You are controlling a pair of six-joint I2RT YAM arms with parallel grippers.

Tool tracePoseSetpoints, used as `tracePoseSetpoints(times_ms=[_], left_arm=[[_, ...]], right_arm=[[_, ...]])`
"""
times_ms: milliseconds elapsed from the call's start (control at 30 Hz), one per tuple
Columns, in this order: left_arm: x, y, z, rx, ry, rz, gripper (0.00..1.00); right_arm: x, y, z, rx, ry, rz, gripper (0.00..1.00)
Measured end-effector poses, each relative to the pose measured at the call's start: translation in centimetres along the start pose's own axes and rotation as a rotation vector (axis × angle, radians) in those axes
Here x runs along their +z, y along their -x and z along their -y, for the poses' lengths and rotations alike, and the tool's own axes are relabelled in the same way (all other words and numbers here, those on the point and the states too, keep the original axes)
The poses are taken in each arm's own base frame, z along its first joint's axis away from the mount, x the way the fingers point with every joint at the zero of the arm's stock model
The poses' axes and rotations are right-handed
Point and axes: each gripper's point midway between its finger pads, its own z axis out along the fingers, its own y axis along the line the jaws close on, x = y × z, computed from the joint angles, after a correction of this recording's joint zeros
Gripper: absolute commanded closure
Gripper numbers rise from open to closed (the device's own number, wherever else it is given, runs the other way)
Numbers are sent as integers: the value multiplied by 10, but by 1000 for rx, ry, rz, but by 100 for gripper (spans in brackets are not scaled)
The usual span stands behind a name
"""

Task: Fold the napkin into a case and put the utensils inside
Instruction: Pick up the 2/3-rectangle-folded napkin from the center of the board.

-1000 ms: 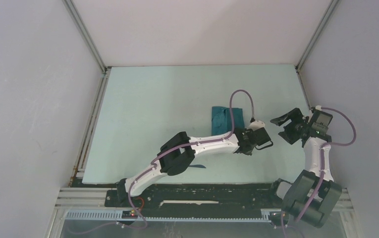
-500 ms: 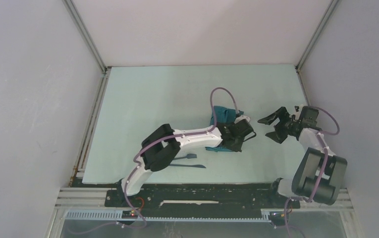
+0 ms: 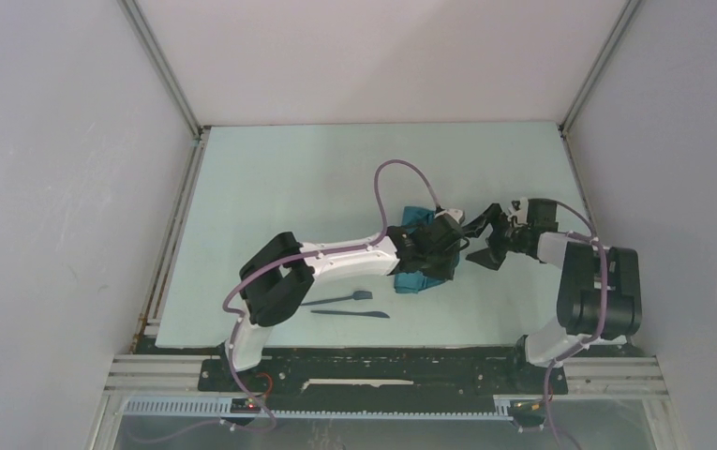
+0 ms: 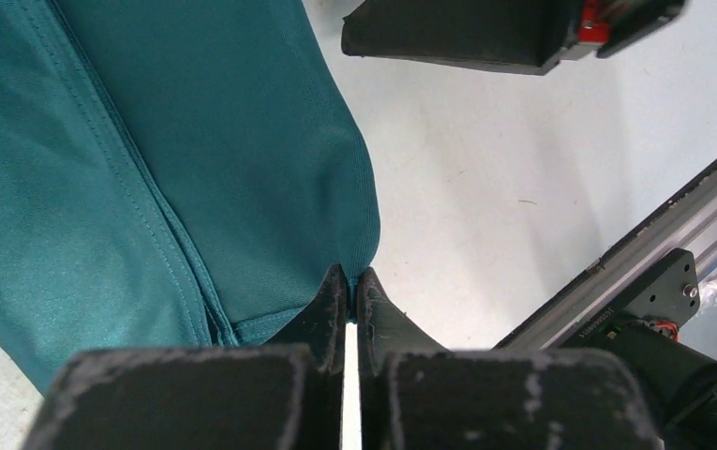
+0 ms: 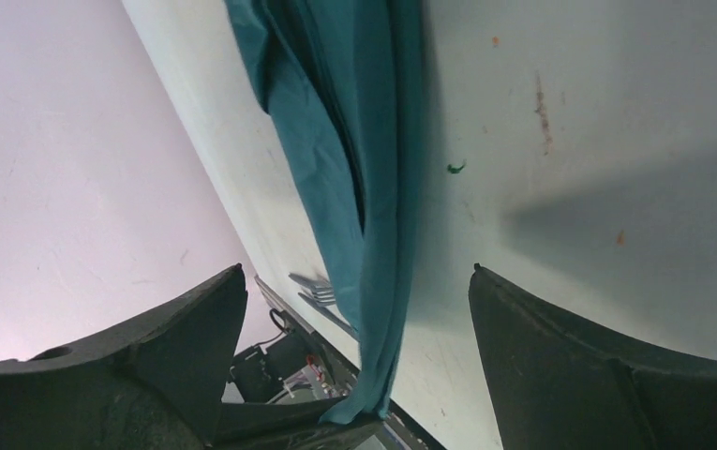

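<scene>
The dark teal napkin (image 3: 414, 282) is held partly lifted mid-table, partly hidden under my left arm. My left gripper (image 3: 450, 242) is shut on the napkin's edge; in the left wrist view the jaws (image 4: 353, 277) pinch the hem of the cloth (image 4: 148, 141). My right gripper (image 3: 479, 240) is open just to the right of it. In the right wrist view (image 5: 356, 272) its jaws stand wide apart around the lifted cloth (image 5: 364, 141) without touching it. The fork (image 3: 336, 299) and knife (image 3: 351, 314) lie side by side near the front edge, left of the napkin.
The pale green table (image 3: 289, 187) is walled on three sides. A metal rail (image 3: 382, 361) runs along the front edge. My left arm's forearm (image 3: 345, 255) spans above the utensils. The fork's tines (image 5: 312, 284) show behind the cloth in the right wrist view.
Both grippers have moved left. My left gripper closed on the napkin's edge and lifted it. My right gripper closed in from the far right. The utensils are now uncovered.
</scene>
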Motion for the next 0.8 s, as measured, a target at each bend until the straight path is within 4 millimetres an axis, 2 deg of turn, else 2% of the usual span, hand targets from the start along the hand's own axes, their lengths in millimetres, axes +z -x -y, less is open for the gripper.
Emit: tracePoseSetpoints(times_ms=[100,200,633,800], left_arm=[[-2,-1,-3,-3,-1,0,100],[-4,-4,-6,-10,-3,-5,100],[-8,2,-1,-18,-32,11,100],[-9,1,2,-17,-49,2,100]], right_arm=[[9,0,9,28,-6,-17,10],[17,0,17,49,-1,-29,20],[37,14,16,70,91,-15,48],[38,18,15,67,100,5,51]])
